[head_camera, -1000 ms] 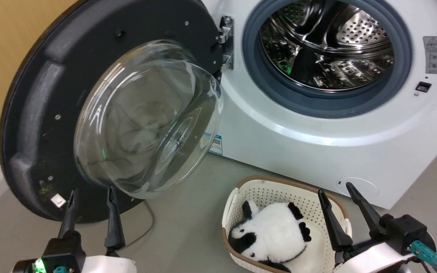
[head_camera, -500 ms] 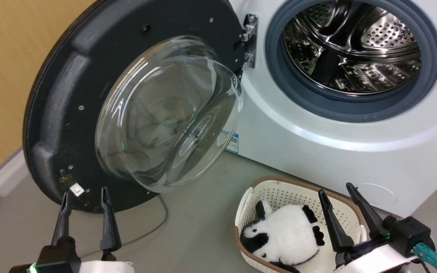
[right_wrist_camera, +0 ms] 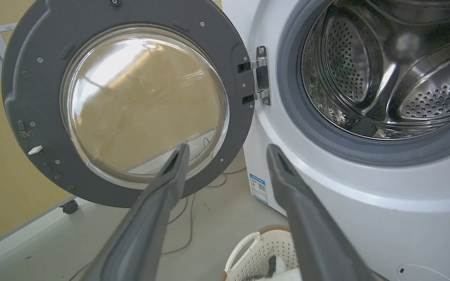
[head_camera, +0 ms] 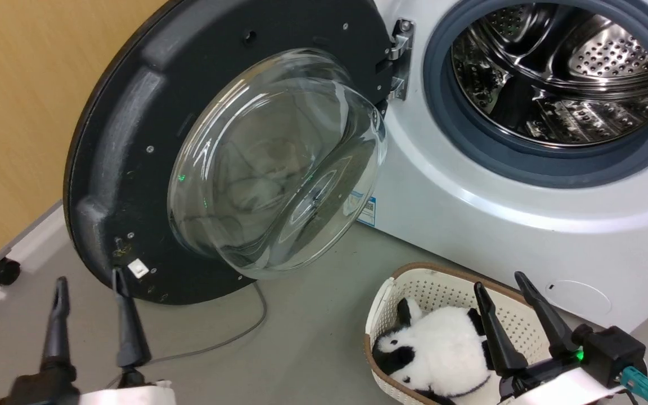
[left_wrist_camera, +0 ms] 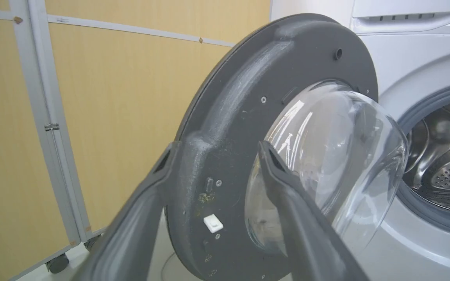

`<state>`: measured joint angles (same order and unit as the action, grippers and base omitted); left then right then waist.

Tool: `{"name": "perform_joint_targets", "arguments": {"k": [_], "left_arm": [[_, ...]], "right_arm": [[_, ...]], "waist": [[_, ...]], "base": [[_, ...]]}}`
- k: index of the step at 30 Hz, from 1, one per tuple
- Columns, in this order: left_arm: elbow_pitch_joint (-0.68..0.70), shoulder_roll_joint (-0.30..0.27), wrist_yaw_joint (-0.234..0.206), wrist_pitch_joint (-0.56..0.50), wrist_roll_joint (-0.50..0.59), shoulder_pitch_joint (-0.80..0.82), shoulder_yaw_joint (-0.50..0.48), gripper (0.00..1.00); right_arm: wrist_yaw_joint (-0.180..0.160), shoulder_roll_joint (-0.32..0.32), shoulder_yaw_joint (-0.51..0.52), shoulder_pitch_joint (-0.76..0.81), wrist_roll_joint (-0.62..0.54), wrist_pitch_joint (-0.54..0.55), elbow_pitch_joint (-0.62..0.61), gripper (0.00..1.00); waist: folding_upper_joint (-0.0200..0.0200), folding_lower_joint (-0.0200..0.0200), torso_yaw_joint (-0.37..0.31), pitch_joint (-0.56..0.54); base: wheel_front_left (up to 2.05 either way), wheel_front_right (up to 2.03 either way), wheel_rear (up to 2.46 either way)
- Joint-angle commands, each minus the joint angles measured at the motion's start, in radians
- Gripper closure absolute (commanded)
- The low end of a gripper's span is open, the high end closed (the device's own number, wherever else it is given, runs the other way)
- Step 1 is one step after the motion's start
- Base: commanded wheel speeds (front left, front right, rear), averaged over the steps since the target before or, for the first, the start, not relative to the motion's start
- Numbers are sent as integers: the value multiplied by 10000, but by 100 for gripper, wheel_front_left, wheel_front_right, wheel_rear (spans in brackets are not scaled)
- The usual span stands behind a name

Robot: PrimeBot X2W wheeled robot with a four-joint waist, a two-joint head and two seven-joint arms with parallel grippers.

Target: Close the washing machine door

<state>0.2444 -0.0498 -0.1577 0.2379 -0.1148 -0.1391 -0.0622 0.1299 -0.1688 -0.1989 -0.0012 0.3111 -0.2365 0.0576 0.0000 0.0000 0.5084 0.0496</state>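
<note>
The washing machine door [head_camera: 127, 140] stands swung wide open to the left, its matte black inner side and clear glass bowl [head_camera: 279, 169] facing me, hung on a metal hinge [head_camera: 400, 56]. The white washing machine [head_camera: 470, 214] shows its steel drum [head_camera: 560, 73] inside the grey seal. My left gripper [head_camera: 89, 278] is open, low by the door's lower left edge; in the left wrist view the door [left_wrist_camera: 229, 117] rim sits between the spread fingers of that gripper [left_wrist_camera: 219, 145], apart from them. My right gripper [head_camera: 499, 281] is open and holds nothing, and in the right wrist view the door [right_wrist_camera: 33, 78] lies beyond it.
A cream perforated basket [head_camera: 436, 292] with a panda plush [head_camera: 442, 354] sits on the floor under my right gripper. A grey cable [head_camera: 217, 343] lies on the floor below the door. A yellow panel wall [head_camera: 14, 112] with a castor [head_camera: 2, 271] stands behind the door.
The head camera has turned, sliding door and machine rightward in the picture. My left gripper has moved left, out toward the door's outer lower edge. The right gripper keeps its place.
</note>
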Motion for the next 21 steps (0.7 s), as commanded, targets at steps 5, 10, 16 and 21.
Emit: {"name": "perform_joint_targets", "arguments": {"k": [5,10,16,21], "left_arm": [[-18,-224,723,183,-643,428,-1049,100],[-302,-833,1298,239,-960,1444,-2290,100],[-1828,-1847,1968,177,-1558,3026,-3262,100],[-4205,-2251,2334,-1545,-3785,4752,-3896,100]], "right_arm": [[8,-169,132,344,116,-196,-213,0],[8,-186,438,654,42,-253,-473,0],[8,-139,661,929,-110,-253,-774,0],[8,-199,606,827,-110,-253,-841,0]], "waist": [[0,0,234,185],[0,0,320,367],[0,0,139,591],[0,0,-180,752]], "base": [[0,0,0],[0,0,0],[0,0,0],[0,0,0]]}}
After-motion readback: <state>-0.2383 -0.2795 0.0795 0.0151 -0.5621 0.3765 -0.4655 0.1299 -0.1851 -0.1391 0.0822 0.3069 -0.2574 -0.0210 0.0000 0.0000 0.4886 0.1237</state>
